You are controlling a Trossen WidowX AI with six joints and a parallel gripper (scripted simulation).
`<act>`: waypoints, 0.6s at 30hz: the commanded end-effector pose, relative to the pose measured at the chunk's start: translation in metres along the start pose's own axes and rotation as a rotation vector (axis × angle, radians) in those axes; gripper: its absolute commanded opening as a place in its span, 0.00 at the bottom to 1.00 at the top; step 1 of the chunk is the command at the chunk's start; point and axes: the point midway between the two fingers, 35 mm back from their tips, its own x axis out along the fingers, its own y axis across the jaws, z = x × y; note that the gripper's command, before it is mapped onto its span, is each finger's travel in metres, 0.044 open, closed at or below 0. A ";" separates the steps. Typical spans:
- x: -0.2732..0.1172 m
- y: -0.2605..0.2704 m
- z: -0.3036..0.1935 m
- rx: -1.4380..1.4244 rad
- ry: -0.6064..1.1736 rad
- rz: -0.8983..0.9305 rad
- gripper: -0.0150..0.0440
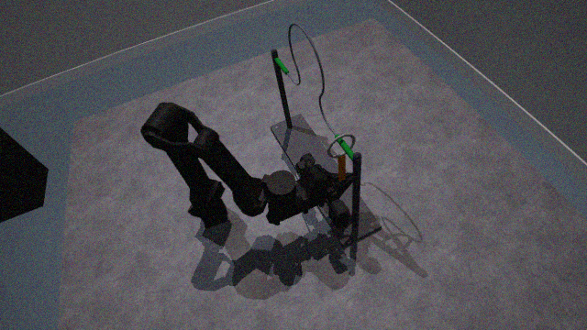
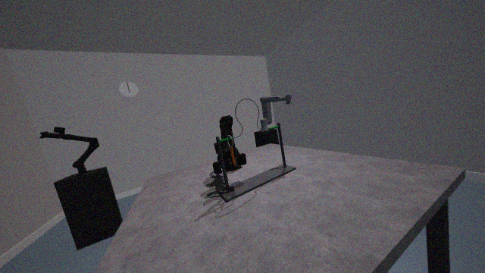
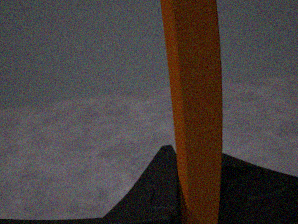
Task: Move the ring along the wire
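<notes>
The ring (image 1: 329,148) is around the green part (image 1: 347,150) (image 2: 225,139) next to the near post (image 1: 356,206) (image 2: 223,167). Its orange handle (image 1: 341,167) (image 2: 233,156) (image 3: 200,90) hangs down, roughly upright. My gripper (image 1: 342,179) (image 3: 177,153) is shut on the handle's lower part, with one dark finger on each side in the wrist view; the handle's lower end is hidden. The other green part (image 1: 282,65) (image 2: 273,127) is at the far post (image 1: 282,96) (image 2: 282,148).
The thin grey wire (image 1: 322,75) (image 2: 247,98) runs from the near green part up through a tall loop, then dips before the far green part. A flat base plate (image 2: 261,183) joins the posts. The near post stands very close to my fingers. Other arms stand in the background.
</notes>
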 end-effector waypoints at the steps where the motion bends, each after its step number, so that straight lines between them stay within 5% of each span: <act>1: 0.000 0.000 0.010 -0.006 -0.006 -0.003 0.00; 18: -0.001 0.000 0.013 -0.006 -0.006 -0.004 0.00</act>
